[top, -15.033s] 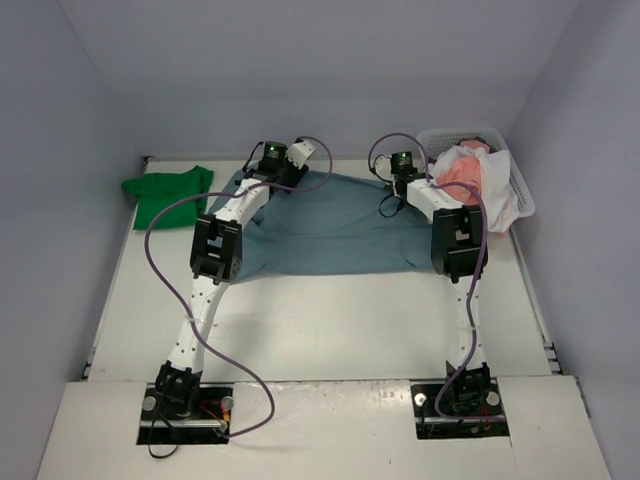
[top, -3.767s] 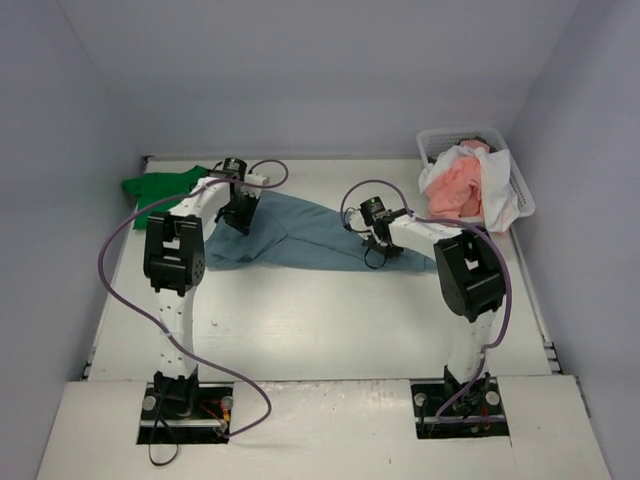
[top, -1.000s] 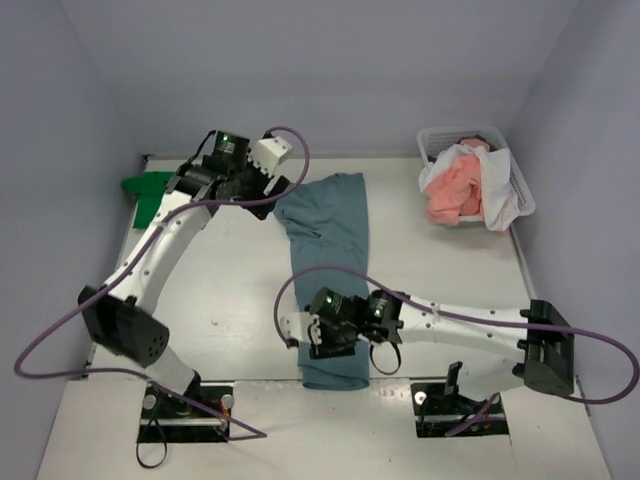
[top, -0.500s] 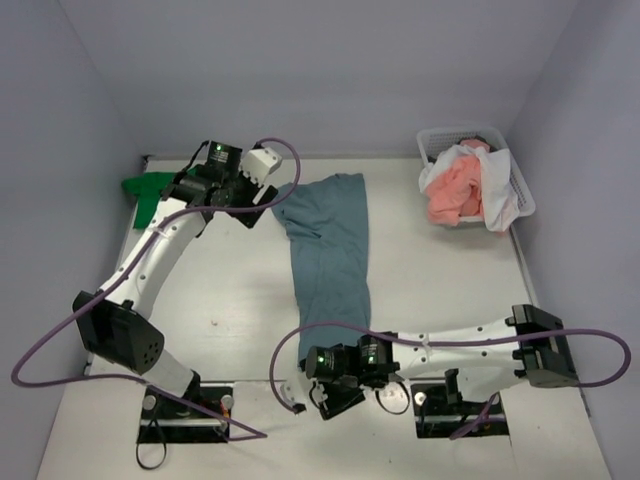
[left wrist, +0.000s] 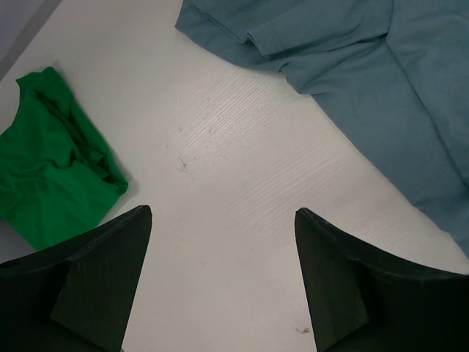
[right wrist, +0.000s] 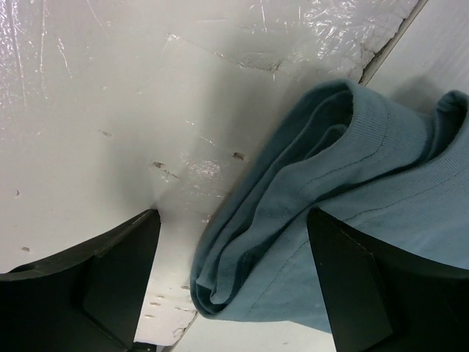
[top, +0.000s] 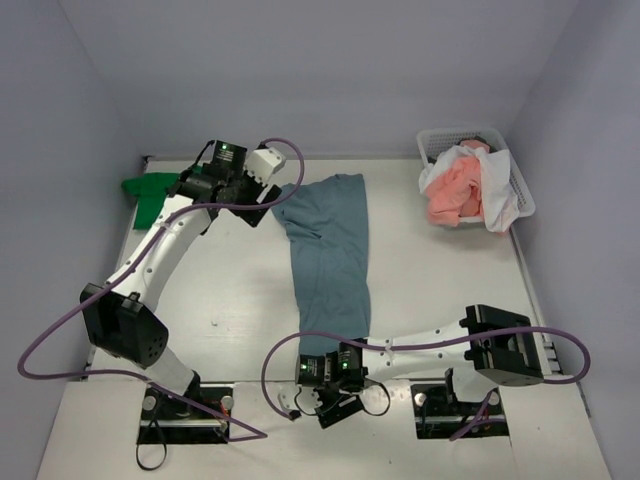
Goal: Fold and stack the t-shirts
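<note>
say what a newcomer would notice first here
A long teal t-shirt, folded into a narrow strip, runs from the far side of the table to its near edge. The right gripper hangs open over the strip's near end; the left gripper is open beside a green t-shirt at far left. A white basket heaped with pink and white cloth sits far right.
</note>
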Robot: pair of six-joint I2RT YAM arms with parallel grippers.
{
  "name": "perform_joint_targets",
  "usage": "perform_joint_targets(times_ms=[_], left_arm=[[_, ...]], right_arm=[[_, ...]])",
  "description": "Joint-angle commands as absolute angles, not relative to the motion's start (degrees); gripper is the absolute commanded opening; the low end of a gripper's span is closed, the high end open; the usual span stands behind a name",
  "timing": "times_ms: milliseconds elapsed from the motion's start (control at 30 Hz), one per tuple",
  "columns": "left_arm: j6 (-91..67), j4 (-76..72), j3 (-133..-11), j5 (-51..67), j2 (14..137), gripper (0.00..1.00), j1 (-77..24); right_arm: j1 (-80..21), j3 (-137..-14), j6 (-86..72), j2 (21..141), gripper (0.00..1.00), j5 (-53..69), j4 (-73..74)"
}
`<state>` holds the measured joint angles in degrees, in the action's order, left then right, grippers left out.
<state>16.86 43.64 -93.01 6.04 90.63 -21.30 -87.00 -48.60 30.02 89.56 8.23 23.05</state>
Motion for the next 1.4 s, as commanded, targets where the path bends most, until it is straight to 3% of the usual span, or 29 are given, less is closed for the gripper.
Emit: perform_joint_targets(times_ms=[0, 800, 1367], left_arm=[[16.44, 40.17, -95.19, 6.59, 89.65, 0.73, -20.92], [16.88, 37.35, -93.34, 8.35, 88.59, 0.73, -19.34], [16.61, 37.71, -95.27, 8.7, 90.53, 0.73, -19.25]], right_arm=[[-87.1, -48.87, 29.27, 90.87, 0.79, 7.73, 21.54], [-77.17, -51.15, 30.32, 91.76, 0.76, 1.67, 17.31], [-72.6, -51.41, 33.22, 81.57, 0.74, 10.09, 17.05]])
